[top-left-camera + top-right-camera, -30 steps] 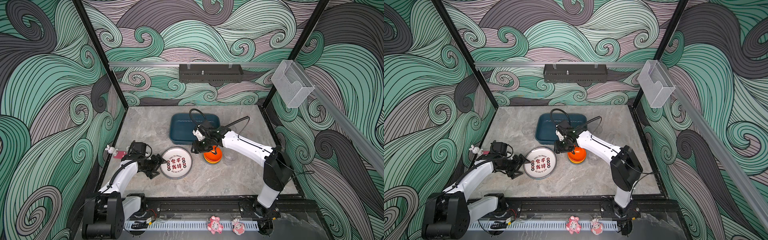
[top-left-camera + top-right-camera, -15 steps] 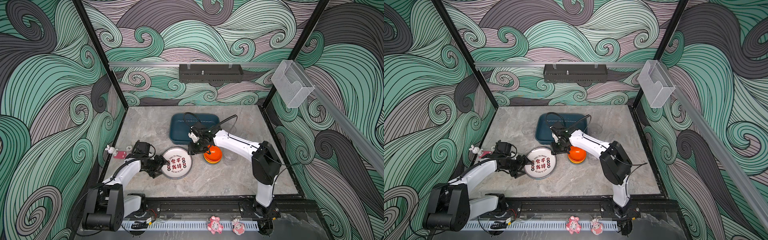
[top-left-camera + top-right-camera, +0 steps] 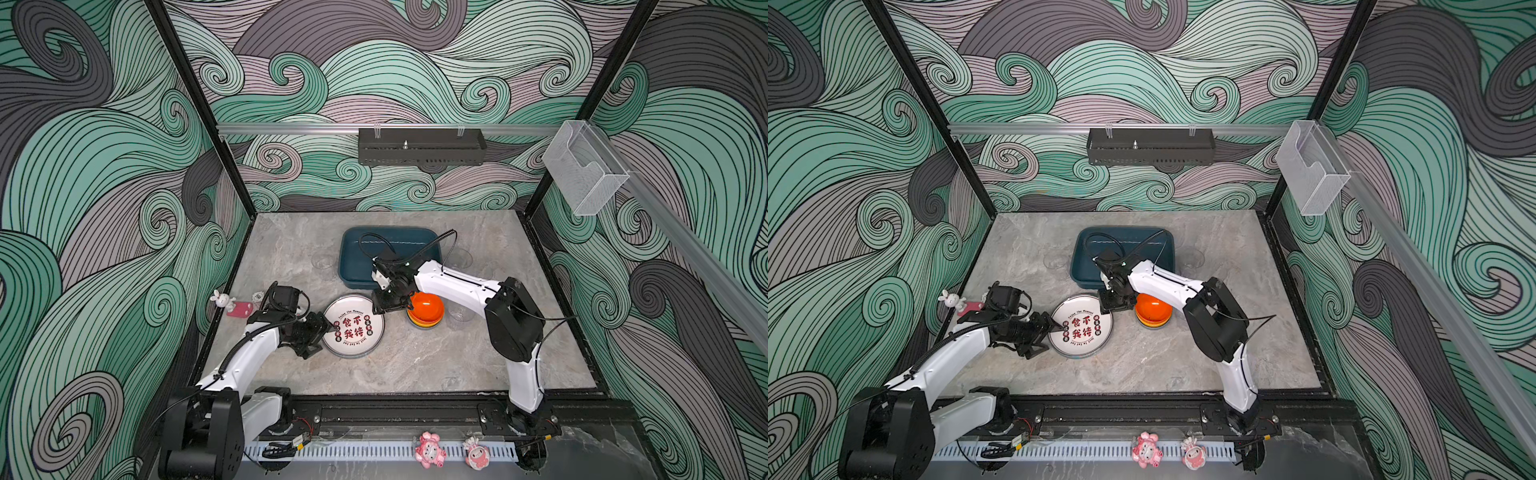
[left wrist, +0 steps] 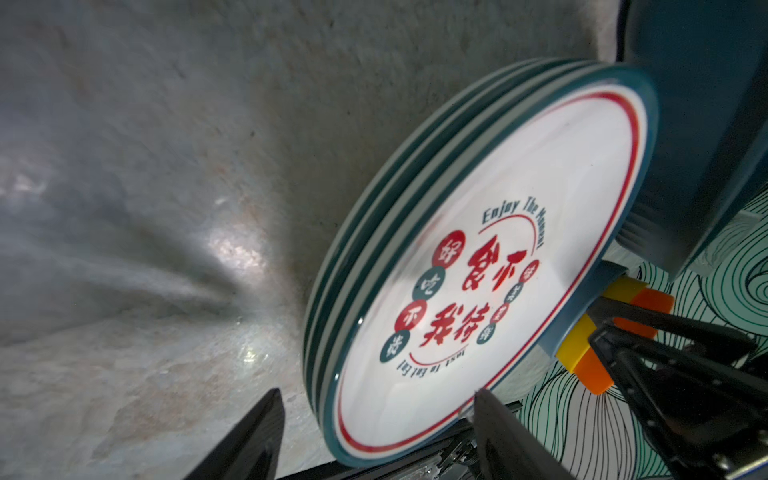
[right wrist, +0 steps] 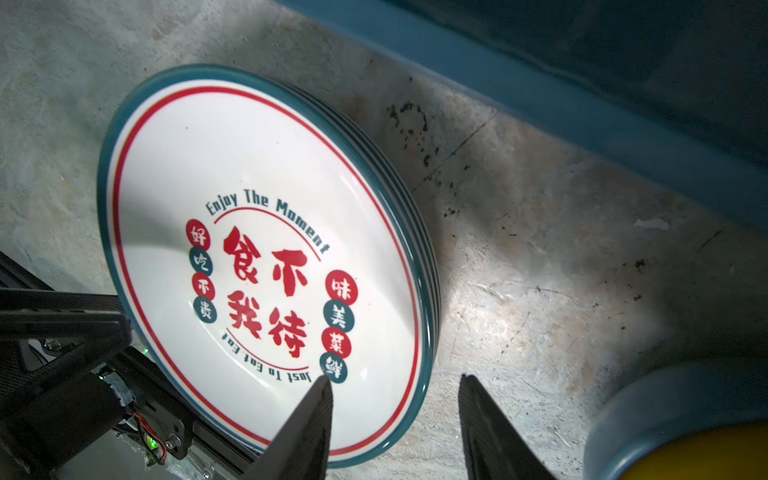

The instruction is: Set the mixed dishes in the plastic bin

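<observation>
Teal-rimmed white plates (image 3: 353, 329) sit stacked on the marble between our claws; at their left edge our left claw (image 4: 376, 395) gapes wide astride the rim, holding nothing; at the opposite edge our right claw (image 5: 395, 380) stands parted, one finger over the top plate, likewise empty; orange bowls (image 3: 428, 309) wait just right of it, the plastic bin (image 3: 347, 257) just beyond it. We judge the plate pickup under way; next, both jaws must close and lift together.

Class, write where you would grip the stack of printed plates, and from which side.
Best grip the plate stack by its rim, coming low from the left side, where the left gripper is nearest. The stack lies flat on the table, too wide to span; only its edge fits.
</observation>
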`<state>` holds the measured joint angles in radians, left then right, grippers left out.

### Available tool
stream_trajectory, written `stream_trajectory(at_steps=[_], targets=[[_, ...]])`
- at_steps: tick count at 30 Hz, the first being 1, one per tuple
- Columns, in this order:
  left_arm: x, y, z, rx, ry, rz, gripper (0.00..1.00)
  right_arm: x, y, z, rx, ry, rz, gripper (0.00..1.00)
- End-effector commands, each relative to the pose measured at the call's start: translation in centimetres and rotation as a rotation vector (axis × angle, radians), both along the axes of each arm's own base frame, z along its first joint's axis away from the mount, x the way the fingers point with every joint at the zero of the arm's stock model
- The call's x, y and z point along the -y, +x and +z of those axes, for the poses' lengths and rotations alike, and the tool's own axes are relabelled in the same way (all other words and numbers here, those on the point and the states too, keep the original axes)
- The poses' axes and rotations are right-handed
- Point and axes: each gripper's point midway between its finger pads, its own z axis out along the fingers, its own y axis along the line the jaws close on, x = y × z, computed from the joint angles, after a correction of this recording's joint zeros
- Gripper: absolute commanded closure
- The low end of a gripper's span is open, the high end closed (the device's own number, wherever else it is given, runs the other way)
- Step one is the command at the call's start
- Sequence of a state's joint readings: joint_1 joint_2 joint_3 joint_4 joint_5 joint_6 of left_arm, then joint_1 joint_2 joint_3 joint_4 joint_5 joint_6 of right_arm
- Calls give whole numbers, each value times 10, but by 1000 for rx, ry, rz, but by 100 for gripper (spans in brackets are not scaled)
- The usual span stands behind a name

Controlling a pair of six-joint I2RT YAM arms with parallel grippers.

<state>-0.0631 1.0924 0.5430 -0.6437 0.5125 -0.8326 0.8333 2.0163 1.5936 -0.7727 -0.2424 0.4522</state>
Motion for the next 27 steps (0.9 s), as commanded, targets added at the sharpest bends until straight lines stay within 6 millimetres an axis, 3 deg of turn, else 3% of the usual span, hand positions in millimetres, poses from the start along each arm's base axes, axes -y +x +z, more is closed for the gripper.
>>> stream_trajectory(at_steps=[1, 15, 27], targets=[[-5, -9, -1, -32, 33, 14, 30, -3, 1, -2, 6, -20, 10, 50], [-2, -1, -2, -21, 20, 2, 29, -11, 1, -12, -15, -32, 20, 48], [-1, 0, -5, -23, 16, 4, 30, -12, 1, -12, -6, -49, 27, 56]])
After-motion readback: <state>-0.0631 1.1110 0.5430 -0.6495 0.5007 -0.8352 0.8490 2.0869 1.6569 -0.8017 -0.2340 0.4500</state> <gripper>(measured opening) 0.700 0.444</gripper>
